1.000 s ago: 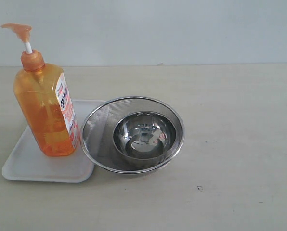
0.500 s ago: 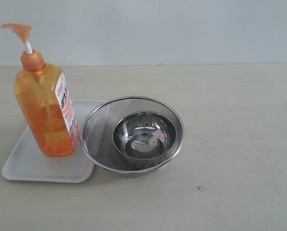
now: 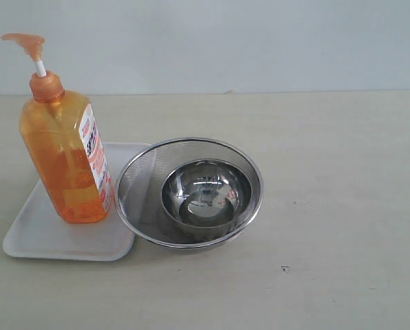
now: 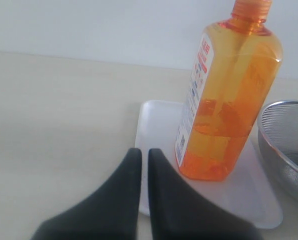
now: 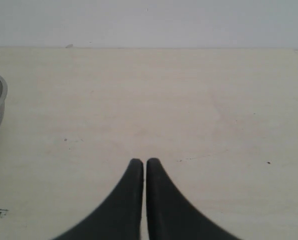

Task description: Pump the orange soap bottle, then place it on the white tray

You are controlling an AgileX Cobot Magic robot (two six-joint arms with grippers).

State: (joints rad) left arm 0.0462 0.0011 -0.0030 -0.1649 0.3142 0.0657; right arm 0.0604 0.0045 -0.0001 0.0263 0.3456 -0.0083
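Jaws on the left gripper (image 4: pixel 144 151) are closed tip to tip with nothing between them, and hang over the desk (image 3: pixel 329 206) near one edge of the white tray (image 3: pixel 47 237). The orange soap bottle (image 3: pixel 64 158) stands on its base on that tray, toward the side next to the mesh strainer (image 3: pixel 139 185). It is just beside the strainer, and contact cannot be confirmed. By position, the placing step looks already met. The pump head (image 3: pixel 26 42) is raised with its white stem exposed.

Handling assessment: liquid fills roughly the lower half, so the bottle should be moderately heavy and bottom-weighted. It is tall on a narrow base, so a sideways push could tip it. The walls are smooth plastic, probably slippery and likely to yield a little under squeeze. The recommended hold is across the 2 narrow faces at mid-body, below the shoulder. Any press on the pump should go straight down.

1 steel bowl (image 3: pixel 205 189) sits inside the strainer. The right gripper (image 5: pixel 140 161) hangs over bare desk well apart from the bottle, its jaws likewise closed and empty.
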